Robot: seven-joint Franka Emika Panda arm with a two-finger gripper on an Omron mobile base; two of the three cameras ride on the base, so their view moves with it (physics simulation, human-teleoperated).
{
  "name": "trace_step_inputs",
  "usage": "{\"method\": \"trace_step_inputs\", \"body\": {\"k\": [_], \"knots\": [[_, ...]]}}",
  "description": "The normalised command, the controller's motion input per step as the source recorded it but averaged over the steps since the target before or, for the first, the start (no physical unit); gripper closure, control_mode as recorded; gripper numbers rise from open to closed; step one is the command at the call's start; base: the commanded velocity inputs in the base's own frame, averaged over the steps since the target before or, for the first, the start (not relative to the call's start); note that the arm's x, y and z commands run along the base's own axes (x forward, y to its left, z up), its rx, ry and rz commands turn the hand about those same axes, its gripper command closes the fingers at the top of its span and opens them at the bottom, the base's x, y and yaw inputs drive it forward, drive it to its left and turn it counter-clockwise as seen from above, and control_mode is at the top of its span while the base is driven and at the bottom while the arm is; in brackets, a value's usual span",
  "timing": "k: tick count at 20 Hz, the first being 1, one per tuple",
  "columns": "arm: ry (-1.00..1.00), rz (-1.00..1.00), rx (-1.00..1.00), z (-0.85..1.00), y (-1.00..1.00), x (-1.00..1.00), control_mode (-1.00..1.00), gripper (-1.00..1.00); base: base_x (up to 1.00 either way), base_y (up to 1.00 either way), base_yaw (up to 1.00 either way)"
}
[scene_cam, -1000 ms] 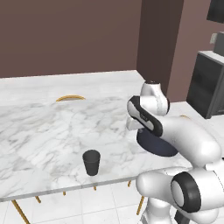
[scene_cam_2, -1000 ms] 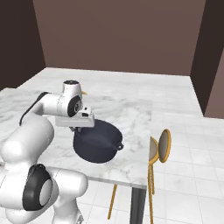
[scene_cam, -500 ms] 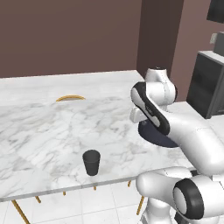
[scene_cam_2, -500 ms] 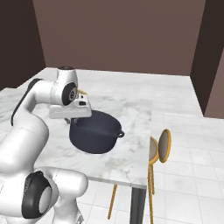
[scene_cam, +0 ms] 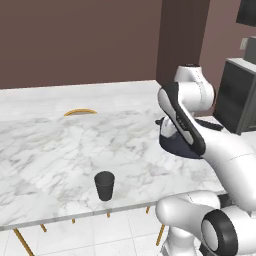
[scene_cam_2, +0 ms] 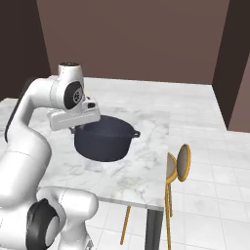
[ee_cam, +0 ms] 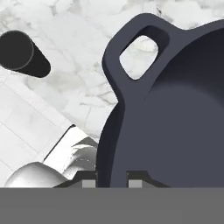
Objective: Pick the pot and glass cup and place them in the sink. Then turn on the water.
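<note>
From the hand view I see the glass cup point(ee_cam: 22, 53) well off to the gripper's left, standing on the marble table point(ee_cam: 78, 74). My gripper point(ee_cam: 112, 178) has its fingers nearly together, pinching the rim of the pot point(ee_cam: 175, 113), one fingertip on each side of the wall just below a loop handle. In the right base view the pot point(scene_cam_2: 105, 139) hangs tilted under the hand, clear of the table.
</note>
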Motion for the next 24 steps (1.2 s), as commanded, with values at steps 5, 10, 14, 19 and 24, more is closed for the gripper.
{"method": "trace_step_inputs", "body": {"k": [5,10,14,19,24], "knots": [[-0.08,0.33,0.0,0.54,-0.25,-0.49,-1.0,1.0,0.0,0.0,0.0],[-0.11,0.27,0.0,0.58,-0.18,-0.57,-1.0,1.0,0.0,0.0,0.0],[-0.13,0.24,0.0,0.5,-0.02,-0.6,-1.0,1.0,0.0,0.0,0.0],[-0.11,0.24,0.0,0.53,0.0,-0.53,-1.0,1.0,0.0,0.0,0.0],[-0.02,0.15,0.0,0.39,0.0,-0.19,-1.0,1.0,0.0,0.0,0.0]]}}
